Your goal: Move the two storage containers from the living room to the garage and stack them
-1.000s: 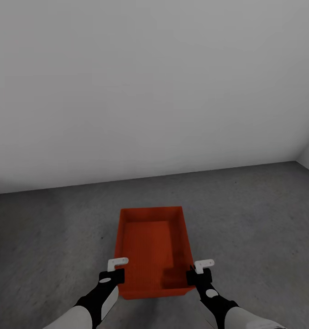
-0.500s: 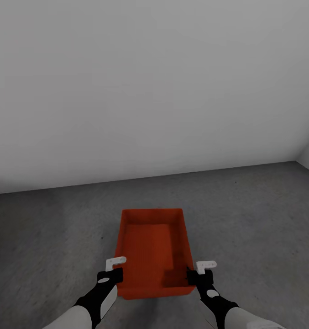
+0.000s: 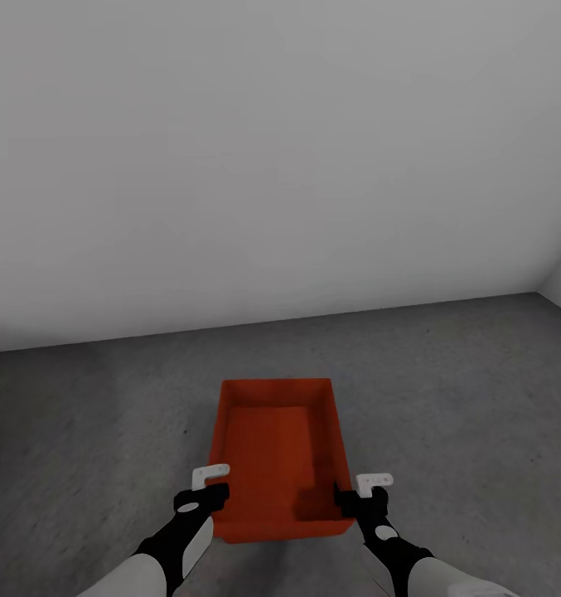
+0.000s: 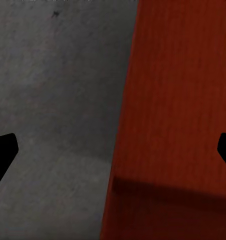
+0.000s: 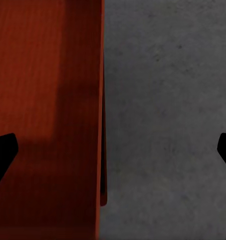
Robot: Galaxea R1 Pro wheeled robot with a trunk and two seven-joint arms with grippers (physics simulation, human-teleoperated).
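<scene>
Garage corner: plain white-grey wall (image 3: 272,166) ahead, dark grey speckled concrete floor (image 3: 89,414) below.

Left tool (image 3: 207,487) sits at the near left rim of the orange-red open-top plastic storage container (image 3: 272,439). Its wrist view shows the dark fingertips (image 4: 3,152) spread wide, straddling the left wall without clamping it. So: open.

The container sits centre frame, apparently resting flat on the concrete, just ahead of the robot and well short of the wall. Open side up, long axis running near-to-far, short ends facing the robot and the wall. Roughly square to the wall, slight skew at most.

Right tool (image 3: 361,491) mirrors this at the near right rim: fingers wide apart either side of the right wall, not gripping.

Step in hand, as I read it: release of the first bin, which becomes the base. To do it well:
- lift both tools straight up off the rims together, so neither drags a wall and twists the bin
- leave the bin flat and square; the second must land on it
- back the base straight out
</scene>
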